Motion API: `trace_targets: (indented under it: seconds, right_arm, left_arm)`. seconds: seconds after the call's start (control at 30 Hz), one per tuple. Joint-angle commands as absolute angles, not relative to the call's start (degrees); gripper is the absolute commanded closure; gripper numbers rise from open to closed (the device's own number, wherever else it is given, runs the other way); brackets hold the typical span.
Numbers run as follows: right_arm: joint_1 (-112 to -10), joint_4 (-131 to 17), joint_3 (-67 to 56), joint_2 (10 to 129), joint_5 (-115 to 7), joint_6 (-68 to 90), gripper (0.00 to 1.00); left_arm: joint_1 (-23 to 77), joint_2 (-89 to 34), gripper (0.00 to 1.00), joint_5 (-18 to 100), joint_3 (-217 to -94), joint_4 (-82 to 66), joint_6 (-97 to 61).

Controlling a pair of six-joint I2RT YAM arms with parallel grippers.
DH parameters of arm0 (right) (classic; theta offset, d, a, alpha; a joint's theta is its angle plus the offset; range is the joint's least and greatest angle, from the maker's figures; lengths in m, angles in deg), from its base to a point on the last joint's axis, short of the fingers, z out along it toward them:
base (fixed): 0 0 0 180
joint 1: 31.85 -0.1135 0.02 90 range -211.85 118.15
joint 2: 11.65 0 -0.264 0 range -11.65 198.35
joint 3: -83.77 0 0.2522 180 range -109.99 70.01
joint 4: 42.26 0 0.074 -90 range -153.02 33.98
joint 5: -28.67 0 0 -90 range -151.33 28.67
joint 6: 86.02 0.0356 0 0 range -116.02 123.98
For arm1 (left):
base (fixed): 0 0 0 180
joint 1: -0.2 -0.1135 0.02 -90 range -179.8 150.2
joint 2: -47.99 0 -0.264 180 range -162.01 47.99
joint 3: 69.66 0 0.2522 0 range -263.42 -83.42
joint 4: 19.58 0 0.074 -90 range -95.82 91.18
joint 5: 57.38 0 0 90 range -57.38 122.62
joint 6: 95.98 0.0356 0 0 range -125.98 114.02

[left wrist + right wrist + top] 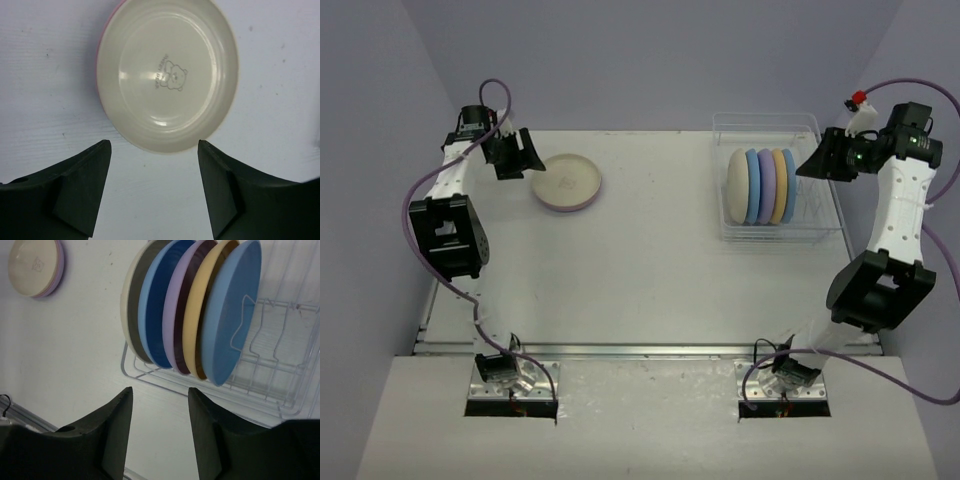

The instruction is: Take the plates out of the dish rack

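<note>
Several plates stand on edge in the clear dish rack [765, 122] at the back right: cream [737, 186], blue, lavender [767, 185], yellow and blue. In the right wrist view they show as cream [131, 315], blue [155, 305], lavender [176, 305], yellow [196, 315] and blue [230, 315]. A cream plate [567, 180] lies flat at the back left on top of a pinkish plate [101, 50]. My left gripper [530, 160] is open and empty just left of that stack [167, 75]. My right gripper [812, 165] is open and empty at the rack's right side, apart from the plates.
The rack's wire dividers [270, 365] to the right of the plates hold nothing. The flat stack also shows far off in the right wrist view [35, 265]. The white table [640, 270] ends at a metal front rail. Purple cables run along both arms.
</note>
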State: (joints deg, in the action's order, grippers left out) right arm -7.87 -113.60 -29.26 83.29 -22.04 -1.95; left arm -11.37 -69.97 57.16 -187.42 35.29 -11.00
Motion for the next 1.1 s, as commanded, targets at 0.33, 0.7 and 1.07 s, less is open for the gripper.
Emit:
trace_targets:
  seconds: [0.33,0.7,1.07]
  right_arm:
    - [-6.37,-124.53,-47.45,101.35,-17.11,-12.38,0.62]
    - [-6.37,-123.55,-49.13,106.56,-17.31,-13.35,0.63]
    - [-6.37,-126.56,-49.29,111.38,-10.88,-15.81,0.70]
  left_arm:
    - [-0.53,-42.98,0.00,62.92,-171.15,30.51,3.44]
    - [2.66,-40.34,0.00,61.57,-168.67,30.34,2.37]
    - [2.66,-40.95,0.00,60.48,-168.43,30.39,1.93]
